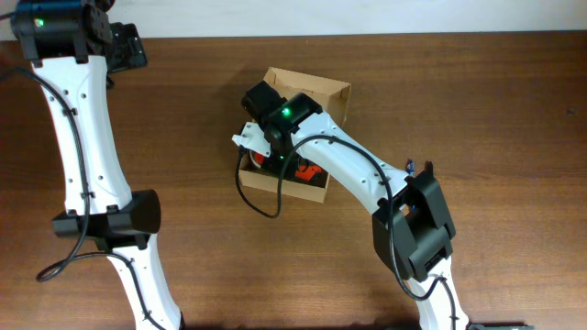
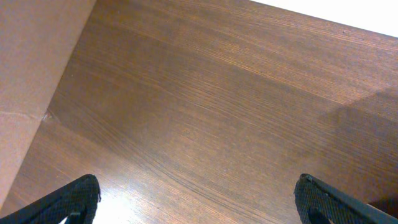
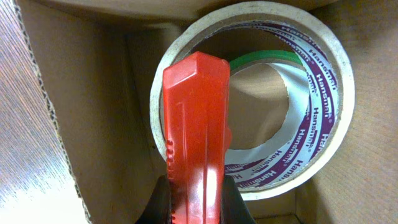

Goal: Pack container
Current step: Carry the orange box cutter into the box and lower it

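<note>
The tan cardboard container stands open in the middle of the table. Its inner wall shows in the right wrist view. My right gripper reaches down into it and is shut on a red plastic tool, held just over a tape roll. The roll is off-white with purple lettering, lies flat on the box floor, and has a green ring inside it. Part of the red tool shows in the overhead view. My left gripper is at the far left corner, open and empty over bare wood.
A white part sticks out at the box's left edge under my right wrist. A tan surface fills the left side of the left wrist view. The table is dark brown wood.
</note>
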